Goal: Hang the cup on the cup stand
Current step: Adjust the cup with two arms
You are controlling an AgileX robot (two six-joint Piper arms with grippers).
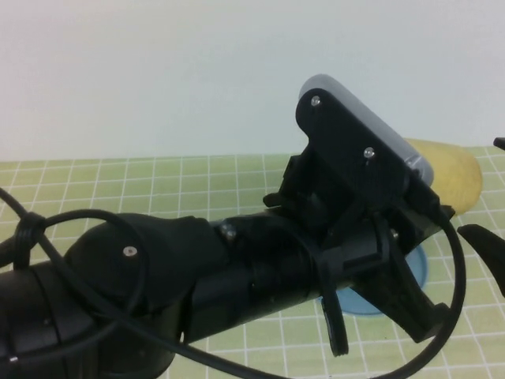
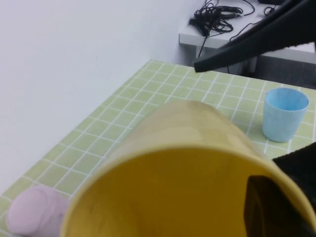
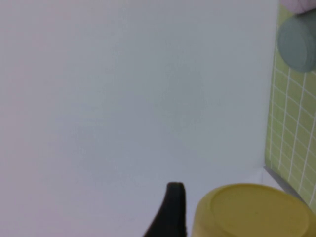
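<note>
Midway: cup [image 1: 454, 178] lifted, clamped by left end effector [image 2: 276, 207], above blue cup, unhung; right end effector [image 1: 485, 241] beside it, grip empty.

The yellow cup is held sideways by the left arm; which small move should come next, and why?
Probably ease the right gripper inward around the base of the cup. The left gripper holds the cup by its rim, one jaw inside, with the base pointing at the right gripper, whose open jaws stand just off it. A blue cup stands underneath.
</note>
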